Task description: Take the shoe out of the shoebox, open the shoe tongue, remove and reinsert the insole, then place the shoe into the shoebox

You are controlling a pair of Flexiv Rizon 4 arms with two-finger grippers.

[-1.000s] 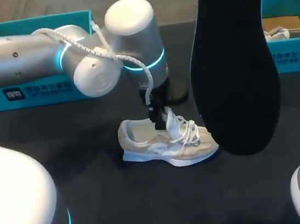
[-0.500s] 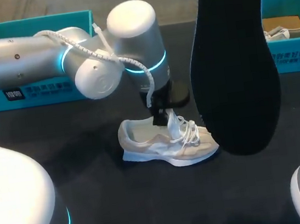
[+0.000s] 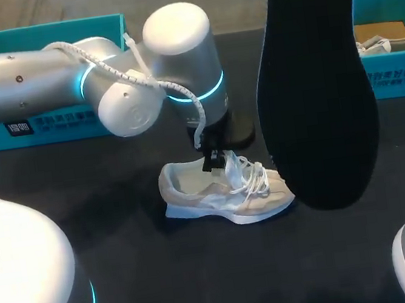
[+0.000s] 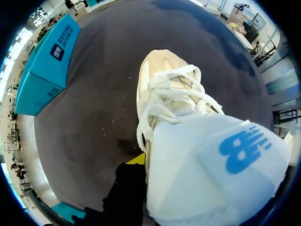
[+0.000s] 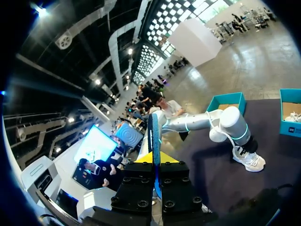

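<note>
Head view shows the shoe (image 3: 227,193) on its sole near the middle of the table (image 3: 130,280), toe toward the right edge. The left claw (image 3: 217,161) stands right over its opening, clenched on the tongue (image 3: 231,161), which is pulled upright beside the laces (image 3: 254,177). The right claw (image 5: 154,159) grips the black insole (image 3: 317,84) between its yellow tips, high above the table. The insole screens the surface just right of the shoe. A teal box (image 3: 393,37) at the far right corner holds a second shoe (image 3: 390,42). Another box (image 3: 56,118) sits along the far left edge. Dark tabletop stretches from the shoe to the near edge.
</note>
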